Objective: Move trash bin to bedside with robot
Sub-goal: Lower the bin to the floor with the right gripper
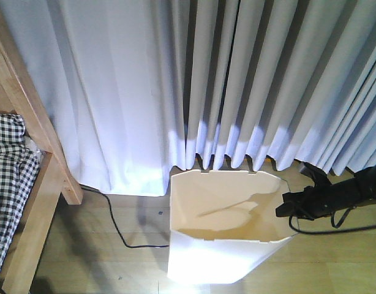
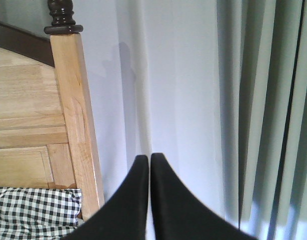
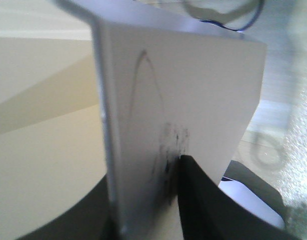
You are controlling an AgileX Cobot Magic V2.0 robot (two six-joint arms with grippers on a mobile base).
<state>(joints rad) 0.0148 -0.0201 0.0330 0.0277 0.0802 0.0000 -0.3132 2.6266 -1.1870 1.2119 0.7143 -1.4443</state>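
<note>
The white trash bin [image 1: 218,257] with a cream inside is held up, tilted, over the wooden floor in front of the curtain, right of the bed. My right gripper [image 1: 285,209] is shut on the bin's right wall at the rim; in the right wrist view the scuffed white wall [image 3: 183,90] sits between the black fingers [image 3: 203,200], one inside and one outside. The bed's light wooden frame [image 1: 35,122] and checked bedding [image 1: 10,177] are at the left edge. My left gripper [image 2: 149,159] is shut and empty, held up facing the bedpost [image 2: 76,115] and the curtain.
A pale curtain [image 1: 237,79] hangs to the floor across the back. A loose black cable [image 1: 117,229] runs over the floor between the bed leg and the bin. The arm's cable [image 1: 335,229] hangs in a loop at the right.
</note>
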